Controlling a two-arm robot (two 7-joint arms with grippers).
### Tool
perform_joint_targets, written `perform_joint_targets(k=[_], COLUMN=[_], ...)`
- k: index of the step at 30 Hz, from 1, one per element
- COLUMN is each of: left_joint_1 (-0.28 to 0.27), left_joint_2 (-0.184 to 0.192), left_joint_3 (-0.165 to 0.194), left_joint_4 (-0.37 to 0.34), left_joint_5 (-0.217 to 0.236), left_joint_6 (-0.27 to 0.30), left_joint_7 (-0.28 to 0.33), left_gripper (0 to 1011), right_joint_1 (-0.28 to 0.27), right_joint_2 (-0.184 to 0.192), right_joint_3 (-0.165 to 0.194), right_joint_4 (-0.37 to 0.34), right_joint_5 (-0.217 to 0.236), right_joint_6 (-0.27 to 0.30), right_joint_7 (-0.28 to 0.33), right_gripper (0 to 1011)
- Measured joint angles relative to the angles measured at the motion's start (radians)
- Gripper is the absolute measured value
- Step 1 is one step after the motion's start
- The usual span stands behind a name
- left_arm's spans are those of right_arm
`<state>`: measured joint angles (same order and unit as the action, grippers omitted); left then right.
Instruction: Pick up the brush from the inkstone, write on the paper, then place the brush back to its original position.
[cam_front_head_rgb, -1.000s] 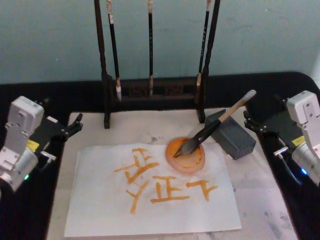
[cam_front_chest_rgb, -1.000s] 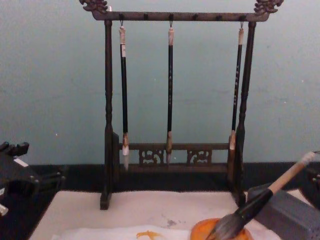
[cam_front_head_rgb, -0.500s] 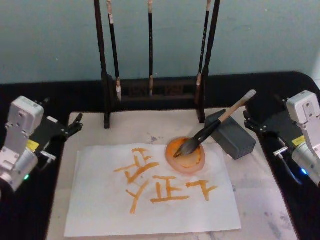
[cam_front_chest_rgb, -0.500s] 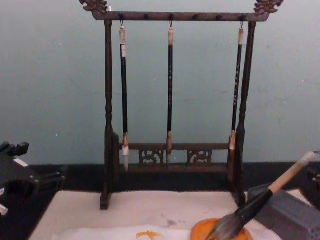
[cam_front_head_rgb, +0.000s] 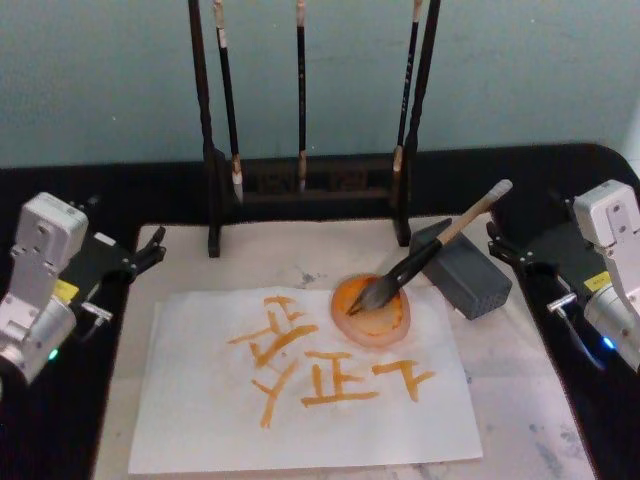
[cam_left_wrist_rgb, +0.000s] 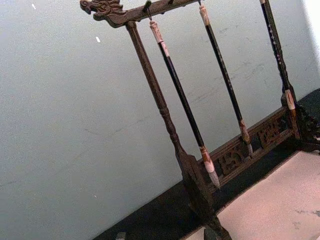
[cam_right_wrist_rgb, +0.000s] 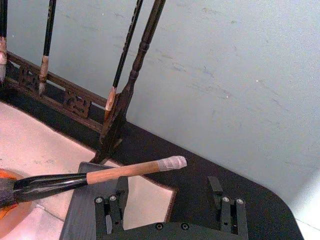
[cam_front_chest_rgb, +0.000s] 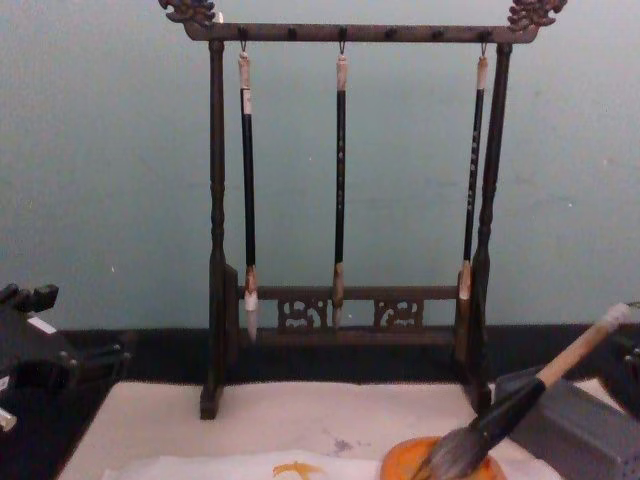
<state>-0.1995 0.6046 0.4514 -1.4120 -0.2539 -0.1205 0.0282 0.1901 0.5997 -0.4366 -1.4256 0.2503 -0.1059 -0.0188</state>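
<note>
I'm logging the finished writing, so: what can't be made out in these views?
- Chest view: the paper is cut by the bottom edge; most characters are out of frame.
- Right wrist view: the brush bristles run off the edge.
- Head view: the rack top is cropped by the upper edge.

Soft, diffuse light, fairly dim: the wall (cam_front_chest_rgb: 100, 200) is evenly lit, the paper (cam_front_head_rgb: 300, 400) is the brightest surface, and the black table cover (cam_front_head_rgb: 560, 180) swallows detail. The brush (cam_front_head_rgb: 420, 262) casts a faint soft shadow on the grey block (cam_front_head_rgb: 470, 285). In the head view the rack (cam_front_head_rgb: 300, 190) uprights splay outward toward the top.
</note>
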Motion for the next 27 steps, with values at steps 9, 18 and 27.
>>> perform_joint_targets(k=[9, 18, 27], left_joint_1=[0.0, 0.0, 0.0], left_joint_2=[0.0, 0.0, 0.0], left_joint_3=[0.0, 0.0, 0.0], left_joint_4=[0.0, 0.0, 0.0], left_joint_5=[0.0, 0.0, 0.0], left_joint_6=[0.0, 0.0, 0.0], left_joint_7=[0.0, 0.0, 0.0], left_gripper=[1010, 1009, 1010], right_joint_1=[-0.015, -0.025, -0.022], right_joint_2=[-0.017, -0.062, -0.138], right_joint_3=[0.048, 0.141, 0.246], right_joint_4=[-0.032, -0.064, -0.067], right_joint_5=[0.075, 0.277, 0.487], right_joint_6=[0.068, 0.236, 0.418], right_joint_7=[0.062, 0.159, 0.192], right_gripper=[1000, 1000, 1000])
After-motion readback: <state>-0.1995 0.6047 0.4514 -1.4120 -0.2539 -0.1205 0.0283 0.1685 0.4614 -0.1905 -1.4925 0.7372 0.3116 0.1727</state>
